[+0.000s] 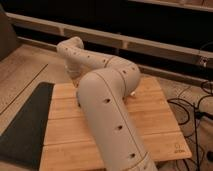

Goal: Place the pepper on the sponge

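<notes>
Gripper hidden behind arm (106, 117), near table (157, 125) left edge.

I see a slatted bamboo board (160, 127), a dark grey mat (25, 125) lying along its left edge, and black cables (192, 107) trailing off its right side. The gripper is hidden from me, somewhere over the board's left part.

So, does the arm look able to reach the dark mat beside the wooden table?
Probably yes: the arm bends down over the table on the side next to the mat, with nothing seen between. The gripper is hidden behind the arm.
</notes>
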{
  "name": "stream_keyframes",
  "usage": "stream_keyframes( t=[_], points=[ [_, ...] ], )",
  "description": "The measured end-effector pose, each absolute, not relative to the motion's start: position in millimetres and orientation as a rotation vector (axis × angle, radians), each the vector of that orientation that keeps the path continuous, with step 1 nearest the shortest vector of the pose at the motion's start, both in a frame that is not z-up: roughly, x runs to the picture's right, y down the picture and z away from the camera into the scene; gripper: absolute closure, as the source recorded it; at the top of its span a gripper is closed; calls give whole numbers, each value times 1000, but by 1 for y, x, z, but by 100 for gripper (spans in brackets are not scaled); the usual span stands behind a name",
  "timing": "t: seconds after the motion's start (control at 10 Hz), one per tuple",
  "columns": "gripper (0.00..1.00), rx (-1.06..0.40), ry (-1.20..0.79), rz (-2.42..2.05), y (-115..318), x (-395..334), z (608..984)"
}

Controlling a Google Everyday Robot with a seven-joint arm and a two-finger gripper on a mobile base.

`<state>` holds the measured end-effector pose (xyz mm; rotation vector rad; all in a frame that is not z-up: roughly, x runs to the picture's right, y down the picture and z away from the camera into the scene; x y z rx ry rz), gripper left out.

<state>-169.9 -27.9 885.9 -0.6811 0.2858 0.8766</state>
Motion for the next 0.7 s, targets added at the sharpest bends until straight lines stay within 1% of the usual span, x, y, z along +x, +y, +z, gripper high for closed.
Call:
stream_keyframes(
  t=[0.2, 0.7],
  points=[
    [21, -704, 267, 898, -29, -171, 885],
    [21, -706, 260, 907, -30, -172, 885]
  ],
)
